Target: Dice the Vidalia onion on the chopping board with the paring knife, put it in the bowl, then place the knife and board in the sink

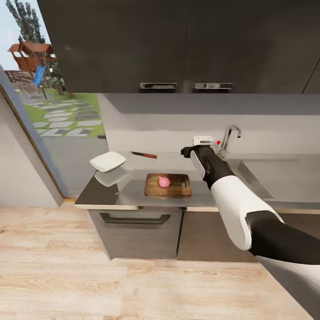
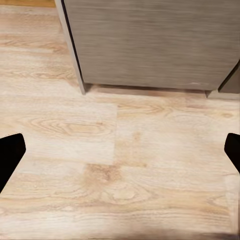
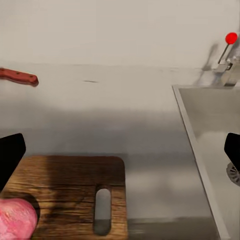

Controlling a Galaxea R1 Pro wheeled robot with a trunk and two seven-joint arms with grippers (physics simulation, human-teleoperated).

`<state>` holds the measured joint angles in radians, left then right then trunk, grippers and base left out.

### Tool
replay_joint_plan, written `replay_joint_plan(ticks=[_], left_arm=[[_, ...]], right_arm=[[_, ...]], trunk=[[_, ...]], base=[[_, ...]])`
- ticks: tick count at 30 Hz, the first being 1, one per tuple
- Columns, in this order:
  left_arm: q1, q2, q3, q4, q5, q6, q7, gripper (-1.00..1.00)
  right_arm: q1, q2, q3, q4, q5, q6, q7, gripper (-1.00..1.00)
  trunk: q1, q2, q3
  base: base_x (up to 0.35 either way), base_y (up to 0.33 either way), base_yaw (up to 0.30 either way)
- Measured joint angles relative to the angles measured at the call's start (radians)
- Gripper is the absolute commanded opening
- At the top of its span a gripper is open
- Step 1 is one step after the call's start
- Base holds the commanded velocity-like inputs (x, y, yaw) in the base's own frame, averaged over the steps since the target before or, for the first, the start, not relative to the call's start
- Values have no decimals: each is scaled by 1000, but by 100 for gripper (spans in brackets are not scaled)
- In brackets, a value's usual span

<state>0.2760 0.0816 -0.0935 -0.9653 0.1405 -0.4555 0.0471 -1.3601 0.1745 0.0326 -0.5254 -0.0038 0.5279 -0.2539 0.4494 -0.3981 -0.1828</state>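
A pink onion (image 1: 164, 181) lies on the brown chopping board (image 1: 175, 189), which rests on the grey countertop (image 1: 133, 189). Behind the board lies the red-handled paring knife (image 1: 144, 154), and the white bowl (image 1: 108, 161) stands to its left. My right gripper (image 1: 201, 143) hovers over the counter between board and sink (image 1: 284, 178). In the right wrist view this gripper (image 3: 120, 152) is open and holds nothing, with the board (image 3: 65, 187), the onion (image 3: 15, 220), the knife handle (image 3: 20, 76) and the sink basin (image 3: 215, 125) below it. My left gripper (image 2: 120, 150) is open over the floor.
The chrome tap (image 1: 231, 133) with red-tipped lever (image 3: 231, 37) stands behind the sink. Dark upper cabinets (image 1: 178, 44) hang above the counter. A drawer with a dark handle (image 1: 134, 218) sits under the board. A window (image 1: 58, 111) is at the left, wooden floor (image 2: 120, 165) below.
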Motion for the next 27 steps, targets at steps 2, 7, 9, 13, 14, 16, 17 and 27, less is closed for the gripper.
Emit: replay_joint_plan(ticks=[2,7,9,13,14,16,17,27], left_arm=[[0,0,0,0,0,0,0,100],[0,0,0,1,1,0,0,100],[0,0,0,1,1,0,0,100],[0,0,0,7,1,0,0,100],[0,0,0,7,1,0,0,100],[0,0,0,7,1,0,0,100],[0,1,0,8,1,0,0,100],[0,0,1,31,1,0,-1,100]], right_arm=[[0,0,0,2,0,0,0,100],[0,0,0,3,0,0,1,100],[0,0,0,4,0,0,1,100],[0,0,0,5,0,0,3,100],[0,0,0,5,0,0,3,100],[0,0,0,5,0,0,4,100],[0,0,0,5,0,0,4,100],[2,0,0,5,0,0,5,100]], trunk=[[0,0,0],[0,0,0],[0,0,0],[0,0,0],[0,0,0],[0,0,0],[0,0,0],[-1,0,0]], base=[[39,-286,285],[84,-290,285],[129,-288,285],[203,-265,285],[247,-249,285],[255,-235,285],[265,-206,285],[310,-38,182]])
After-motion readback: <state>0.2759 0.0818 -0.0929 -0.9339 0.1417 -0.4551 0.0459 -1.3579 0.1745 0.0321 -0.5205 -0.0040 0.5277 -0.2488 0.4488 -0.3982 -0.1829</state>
